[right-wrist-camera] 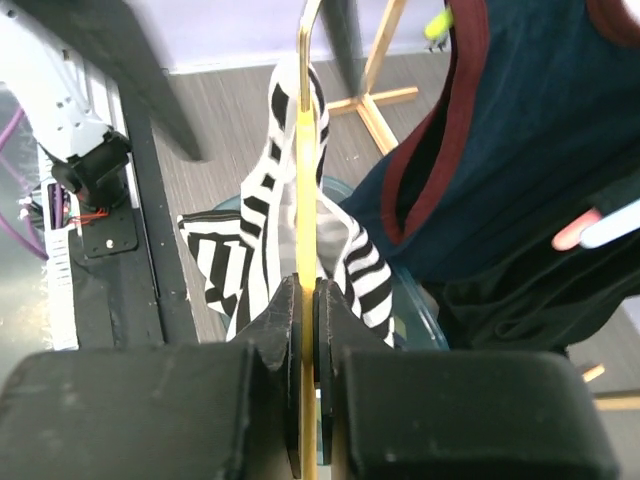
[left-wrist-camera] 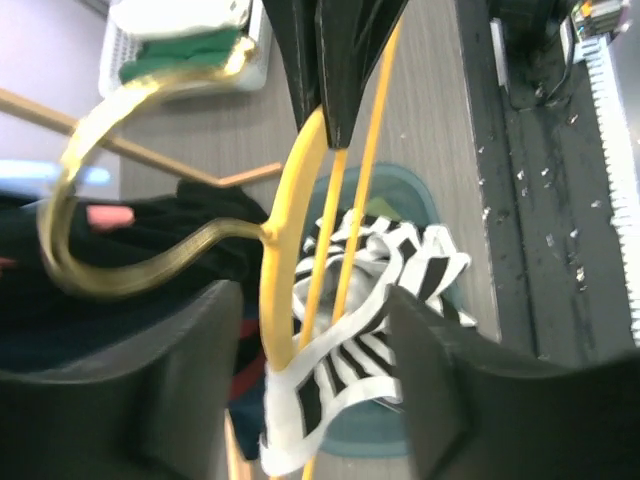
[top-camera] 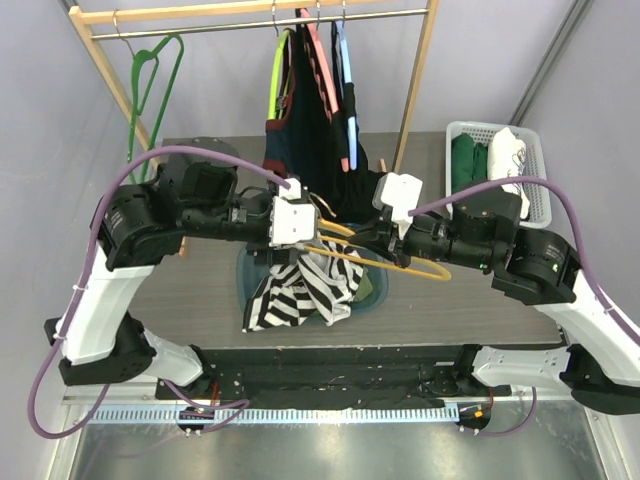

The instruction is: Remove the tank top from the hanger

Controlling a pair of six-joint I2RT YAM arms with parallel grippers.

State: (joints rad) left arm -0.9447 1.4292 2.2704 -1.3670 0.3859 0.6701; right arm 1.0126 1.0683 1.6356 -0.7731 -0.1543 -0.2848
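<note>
Green hanger (top-camera: 134, 90) on wooden rack (top-camera: 200, 10), dark garments (top-camera: 310, 140) hanging alongside — white basket (top-camera: 470, 126) of clothes

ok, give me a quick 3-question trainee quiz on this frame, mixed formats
1. Which pincer clamps the yellow hanger? A) left B) right C) neither
2. True or false: the left pincer is shut on the striped tank top.
3. What colour is the bare hanger at the left end of the rack?

Key
1. B. The right pincer is shut on the hanger's bar.
2. False. Its fingers stand open, with the hanger and a strap of the top between them.
3. Green.
</note>
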